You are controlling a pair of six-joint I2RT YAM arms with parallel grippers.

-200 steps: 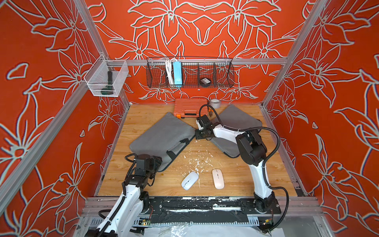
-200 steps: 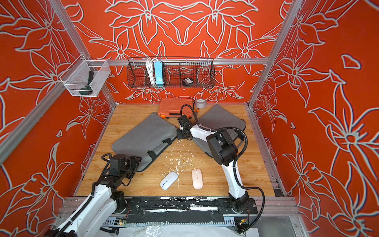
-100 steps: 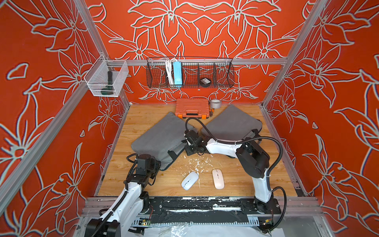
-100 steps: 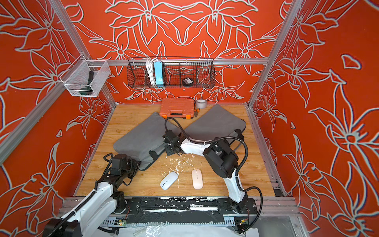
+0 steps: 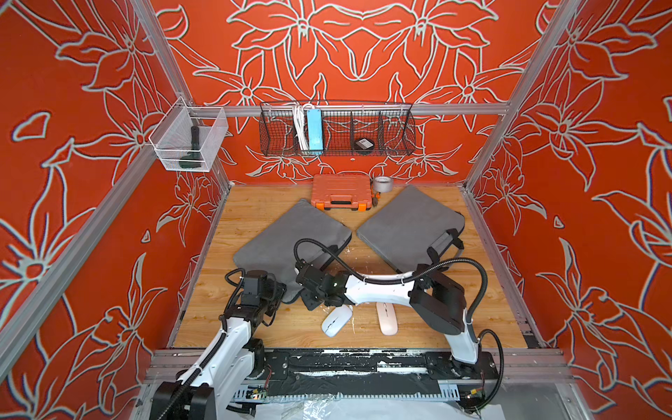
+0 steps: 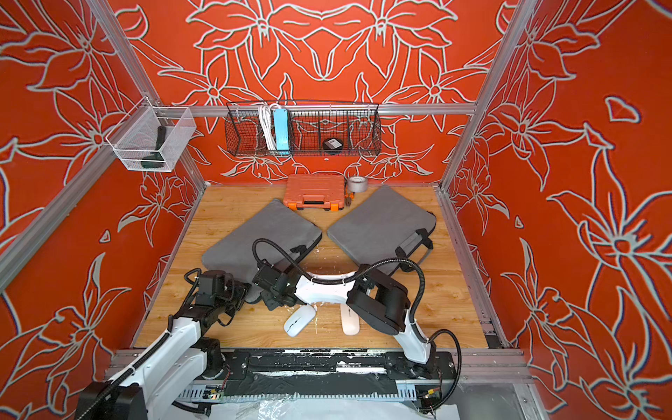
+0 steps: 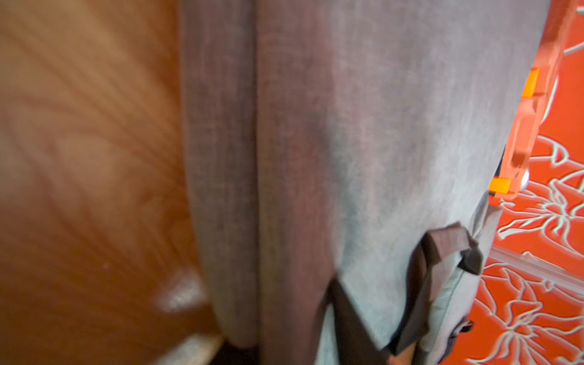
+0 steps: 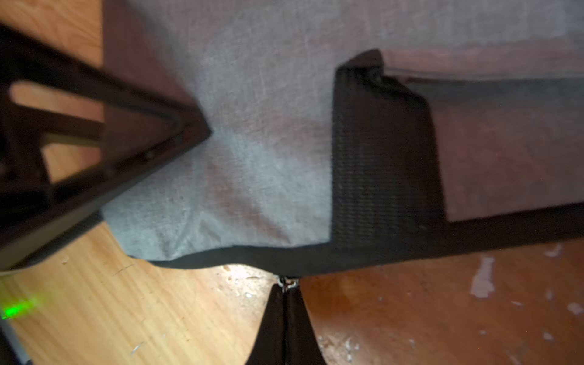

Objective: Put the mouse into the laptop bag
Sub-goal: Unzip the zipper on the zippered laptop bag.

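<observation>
Top views: we see white mouse [image 5: 336,320] and pink mouse [image 5: 386,322] on bench [image 5: 254,207], lower centre, outside laptop bag [image 5: 291,236] and second bag [image 5: 407,222]. Right claw [image 5: 310,304] and left claw [image 5: 280,291] sit at laptop bag's near corner.
Left wrist: we see bag fabric and bench; left claw's state, cannot tell.
Right wrist: right claw [image 8: 286,294] clamped on zipper pull [image 8: 286,282]; left claw's finger [image 8: 142,167] touches fabric.

The left bag [image 5: 291,236] and the right bag [image 5: 407,218] lie side by side, apart. Behind them, by the far wall, sits a case [image 5: 342,189], with a tape roll [image 5: 382,184] just right of it. Nearer than the bags lie the left mouse [image 5: 336,322] and the right mouse [image 5: 387,323], close together.
</observation>
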